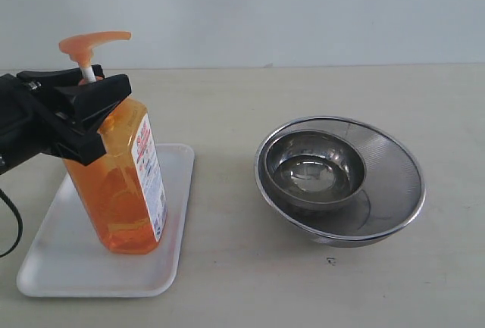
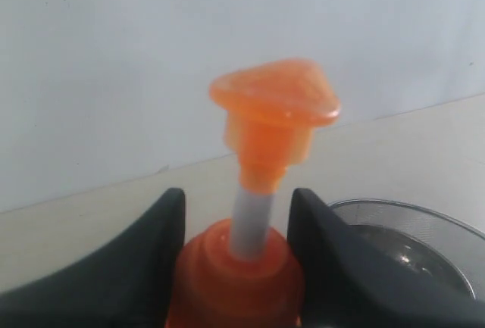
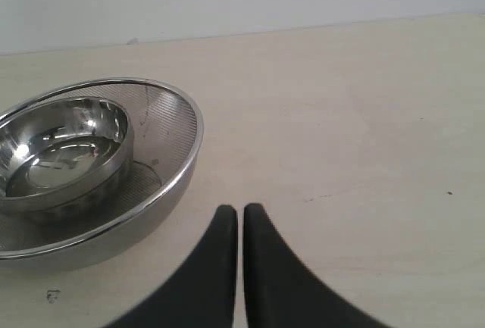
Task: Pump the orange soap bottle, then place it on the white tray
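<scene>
The orange soap bottle [image 1: 121, 184] is held just above the white tray [image 1: 53, 267] at the left, leaning a little, with its white-and-red label facing right. Its orange pump head [image 1: 91, 42] sits raised on the white stem. My left gripper [image 1: 98, 120] comes in from the left and grips the bottle's shoulder just below the stem. In the left wrist view both black fingers press the orange collar [image 2: 235, 282] from either side, under the pump head [image 2: 273, 104]. My right gripper [image 3: 240, 210] is shut and empty over bare table beside the bowls; the exterior view does not show it.
A small steel bowl [image 1: 314, 169] sits inside a wider steel mesh strainer bowl [image 1: 379, 184] to the right of the tray. The right wrist view shows the same pair, the bowl [image 3: 61, 142] in the strainer [image 3: 182, 116]. A pale wall stands behind the table.
</scene>
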Action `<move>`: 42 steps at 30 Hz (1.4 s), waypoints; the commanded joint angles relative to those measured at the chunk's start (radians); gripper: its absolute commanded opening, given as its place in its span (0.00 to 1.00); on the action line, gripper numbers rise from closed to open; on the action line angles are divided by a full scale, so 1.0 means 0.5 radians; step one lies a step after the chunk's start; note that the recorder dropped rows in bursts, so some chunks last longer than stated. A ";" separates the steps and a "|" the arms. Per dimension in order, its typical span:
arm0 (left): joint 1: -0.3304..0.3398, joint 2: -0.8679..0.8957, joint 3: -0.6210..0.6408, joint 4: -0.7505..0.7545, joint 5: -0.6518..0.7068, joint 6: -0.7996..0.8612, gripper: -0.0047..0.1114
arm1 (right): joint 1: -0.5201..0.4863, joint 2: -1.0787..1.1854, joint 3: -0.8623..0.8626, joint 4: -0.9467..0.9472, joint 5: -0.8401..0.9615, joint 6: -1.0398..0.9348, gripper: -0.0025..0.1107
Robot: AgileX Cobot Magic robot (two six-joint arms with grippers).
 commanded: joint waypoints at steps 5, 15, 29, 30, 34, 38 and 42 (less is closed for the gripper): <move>-0.007 0.007 -0.012 -0.044 -0.126 0.059 0.08 | -0.009 -0.010 -0.002 -0.009 -0.013 0.001 0.02; -0.007 0.000 -0.033 -0.104 -0.192 0.071 0.08 | -0.009 -0.010 -0.002 -0.009 -0.013 0.001 0.02; -0.007 -0.003 -0.086 -0.178 -0.200 0.169 0.08 | -0.009 -0.010 -0.002 -0.009 -0.026 0.001 0.02; -0.007 -0.003 -0.095 -0.174 -0.197 0.169 0.08 | -0.009 -0.010 -0.002 -0.009 -0.026 0.001 0.02; -0.007 -0.003 -0.106 -0.174 -0.192 0.179 0.08 | -0.009 -0.010 -0.002 -0.009 -0.026 0.001 0.02; -0.007 -0.003 -0.118 -0.183 -0.152 0.216 0.08 | -0.009 -0.010 -0.002 -0.009 -0.026 0.001 0.02; -0.007 -0.003 -0.131 -0.183 -0.116 0.230 0.08 | -0.009 -0.010 -0.002 -0.009 -0.026 0.001 0.02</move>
